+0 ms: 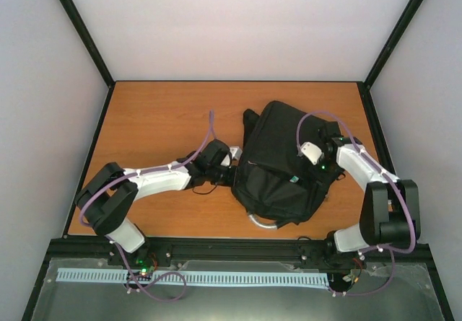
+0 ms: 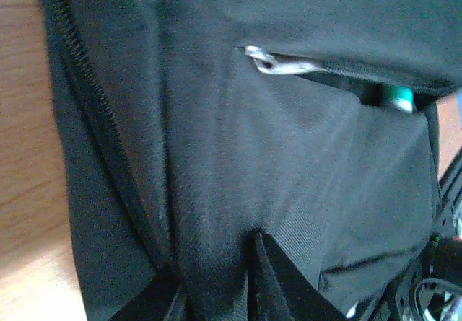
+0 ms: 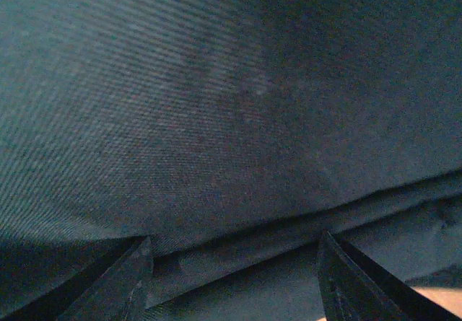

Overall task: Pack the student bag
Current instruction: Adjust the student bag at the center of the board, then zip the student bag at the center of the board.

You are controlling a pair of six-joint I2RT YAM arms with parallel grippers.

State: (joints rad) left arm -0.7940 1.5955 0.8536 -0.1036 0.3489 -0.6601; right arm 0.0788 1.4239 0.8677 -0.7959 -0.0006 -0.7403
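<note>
While the student bag [image 1: 278, 164] lies centre-right on the table [image 1: 159, 119] between both arms, we see the left gripper [image 2: 213, 292] pinched narrow on a fold of its fabric; right gripper [image 3: 234, 278] jaws wide, against cloth, holding nothing.

From above the light is soft, even and bright, and the picture is sharp. Faint shadows edge the bag [image 1: 278, 155] on the table [image 1: 159, 119]. Ahead of the left pincer [image 2: 209, 285] the cloth is slightly blurred and a zip pull [image 2: 278, 63] glints. Left of that pincer the table washes out pale. Around the right pincer [image 3: 234, 263] everything is dim, grainy and bluish, and its fingers [image 3: 123, 281] are soft dark shapes.
</note>
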